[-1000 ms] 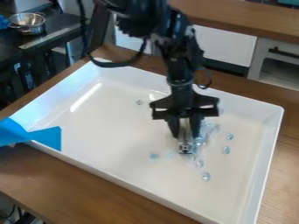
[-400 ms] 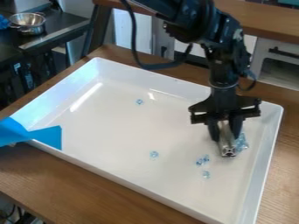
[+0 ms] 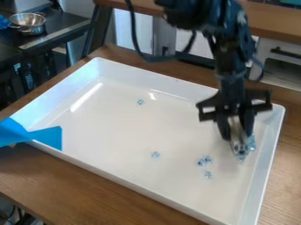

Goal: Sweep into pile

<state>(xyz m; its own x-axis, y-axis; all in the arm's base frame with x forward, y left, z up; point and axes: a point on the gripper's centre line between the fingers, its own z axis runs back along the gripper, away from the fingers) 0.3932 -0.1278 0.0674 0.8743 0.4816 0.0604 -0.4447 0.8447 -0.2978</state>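
My gripper (image 3: 236, 134) hangs over the right part of the white tray (image 3: 135, 132), shut on a silver metal bar (image 3: 237, 132) that points down to the tray floor. Clear bluish pieces (image 3: 251, 143) lie against the bar's lower end and right side, partly hidden by it. Two pieces (image 3: 204, 161) touch or nearly touch left of and below the bar, with a single piece (image 3: 208, 174) just beneath them. Another lone piece (image 3: 155, 154) lies near the tray's middle, and one more piece (image 3: 140, 102) sits toward the back.
The tray's raised walls surround the pieces, and the right wall (image 3: 270, 154) is close beside my gripper. Blue tape (image 3: 44, 137) covers the tray's left front edge. The tray rests on a wooden table (image 3: 76, 184). A metal pot (image 3: 27, 23) stands on a dark counter at the back left.
My gripper has moved right toward the tray's right wall with the bar. Several pieces have shifted right with it, and two others now lie together farther left.
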